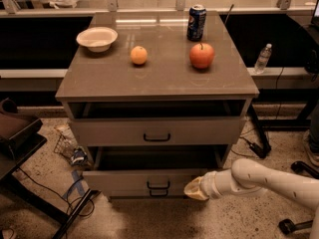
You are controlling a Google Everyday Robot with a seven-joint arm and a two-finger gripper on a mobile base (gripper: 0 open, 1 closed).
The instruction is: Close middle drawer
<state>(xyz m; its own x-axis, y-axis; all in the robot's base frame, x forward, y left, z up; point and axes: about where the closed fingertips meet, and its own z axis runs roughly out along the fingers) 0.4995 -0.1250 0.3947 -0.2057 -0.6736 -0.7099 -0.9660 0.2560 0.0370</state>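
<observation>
Grey cabinet (154, 81): middle drawer (124, 179) partly open; fingers (195, 189), closed together, touching front panel's right end.

We see the middle drawer (124, 180), grey-beige with a dark bar handle, standing slightly open toward the near side, with the gripper (195, 189) against its front's right end.

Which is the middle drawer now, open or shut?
Partly open. The front of the middle drawer stands forward of the cabinet, with a dark gap above it. The gripper is against its right end.
</observation>
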